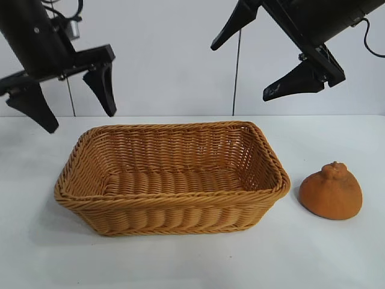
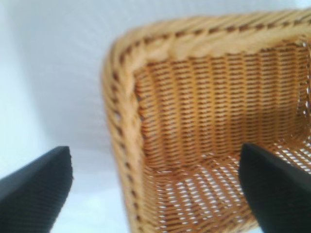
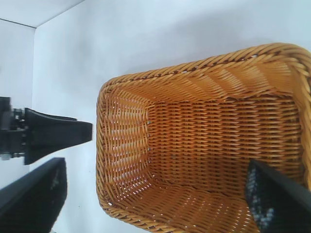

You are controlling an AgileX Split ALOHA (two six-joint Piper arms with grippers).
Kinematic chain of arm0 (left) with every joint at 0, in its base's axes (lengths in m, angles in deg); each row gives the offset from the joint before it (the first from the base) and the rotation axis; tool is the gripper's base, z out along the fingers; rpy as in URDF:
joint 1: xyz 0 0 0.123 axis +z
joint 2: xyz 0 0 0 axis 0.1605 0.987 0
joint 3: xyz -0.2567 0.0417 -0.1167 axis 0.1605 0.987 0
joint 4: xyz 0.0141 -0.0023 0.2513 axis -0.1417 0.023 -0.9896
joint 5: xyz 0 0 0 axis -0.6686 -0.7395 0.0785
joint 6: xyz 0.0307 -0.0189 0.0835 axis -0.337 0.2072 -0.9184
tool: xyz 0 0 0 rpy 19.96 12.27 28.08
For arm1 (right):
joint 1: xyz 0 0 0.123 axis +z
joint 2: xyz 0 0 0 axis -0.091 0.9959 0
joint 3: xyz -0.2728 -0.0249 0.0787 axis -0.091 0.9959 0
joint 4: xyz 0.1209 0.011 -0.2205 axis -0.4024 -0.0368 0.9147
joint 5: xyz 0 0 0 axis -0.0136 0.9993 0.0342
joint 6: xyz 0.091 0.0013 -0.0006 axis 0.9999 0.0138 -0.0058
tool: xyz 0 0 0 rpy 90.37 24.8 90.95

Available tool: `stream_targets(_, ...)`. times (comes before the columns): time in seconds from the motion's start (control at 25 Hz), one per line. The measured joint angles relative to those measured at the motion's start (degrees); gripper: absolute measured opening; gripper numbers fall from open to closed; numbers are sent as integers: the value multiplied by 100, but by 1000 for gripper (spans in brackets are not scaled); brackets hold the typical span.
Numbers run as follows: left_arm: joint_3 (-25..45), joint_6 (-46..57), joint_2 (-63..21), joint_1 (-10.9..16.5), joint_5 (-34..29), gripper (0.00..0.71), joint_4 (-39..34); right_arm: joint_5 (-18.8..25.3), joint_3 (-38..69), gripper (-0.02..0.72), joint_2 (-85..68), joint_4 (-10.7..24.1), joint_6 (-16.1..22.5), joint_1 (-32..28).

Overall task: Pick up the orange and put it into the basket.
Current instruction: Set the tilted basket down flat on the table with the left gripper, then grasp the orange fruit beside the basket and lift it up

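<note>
Orange [image 1: 331,191] sits on the white desk [image 1: 337,259], flat side down, knobby bump up, just beside the basket's [image 1: 171,205] right end in the exterior view, apart from the braided rim by a slim strip of desk. Not in the basket; basket interior looks bare in all three views.

Left end effector [image 1: 67,99] hangs in the air at upper left of the exterior view, above and slightly outside the basket's left end. Fingers spread wide, pointing down, nothing between them. From its wrist cam the two dark fingertips [image 2: 34,191] straddle the basket's [image 2: 204,111] corner w/ one tip over the desk [image 2: 53,73] and the other over the woven floor. Orange is well apart from it, at the opp. end of the basket.

Right end effector [image 1: 255,57] is up at top right of the exterior view, above the basket's far right corner, tilted down toward the middle. Fingers wide apart, holding nothing. Orange lies below it and off to the right, nearer the camera, clear of both fingers; it's the closer of the two end effectors to the fruit, but still well above it. Its wrist cam looks into the basket [image 3: 204,145] lengthwise, own fingertips [image 3: 277,204] at the frame edges, w/ the left end effector [image 3: 48,136] visible beyond the basket's far end. Orange not in either wrist view.
</note>
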Motion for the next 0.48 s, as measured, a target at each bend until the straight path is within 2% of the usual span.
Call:
stream_targets(0.28, -145, -11, -87, 701, -544, 663, -1184, 79, 0, 683, 0, 2, 0, 0)
stream_targets(0.36, -150, -12, -133, 823, -647, 663, -1292, 89, 0, 683, 0, 7, 0, 0)
stream_targets(0.48, -150, -31, -251, 858, -737, 663, -1336, 89, 0, 683, 0, 7, 0, 0)
